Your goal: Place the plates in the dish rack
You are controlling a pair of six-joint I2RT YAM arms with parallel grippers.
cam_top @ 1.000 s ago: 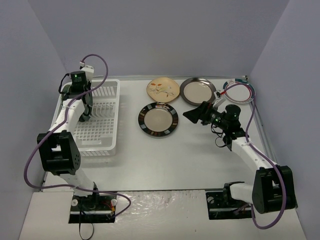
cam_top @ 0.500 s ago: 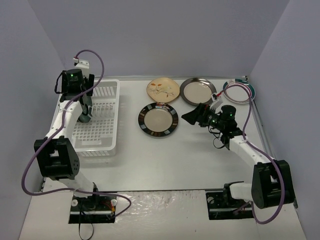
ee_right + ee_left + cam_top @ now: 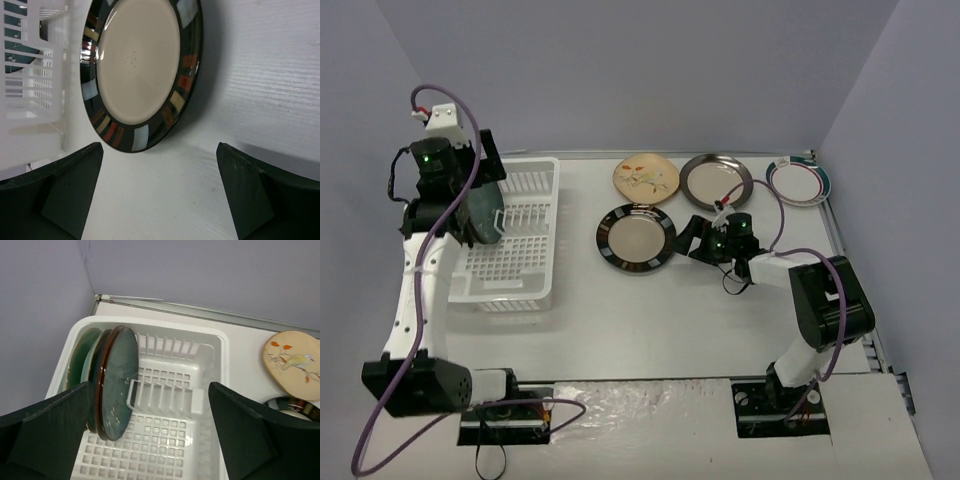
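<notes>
Beige dark-rimmed plate (image 3: 137, 65) should be pinched at its near rim by the right gripper (image 3: 160, 187), now spread and empty, one finger slid flat underneath.

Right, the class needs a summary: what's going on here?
A white dish rack is being loaded. The left gripper hangs open above the rack, where several plates stand on edge at one end. The right gripper is open, low on the table, facing a dark-rimmed beige plate. A tan floral plate, a silver metal plate and a white plate lie further back.
</notes>
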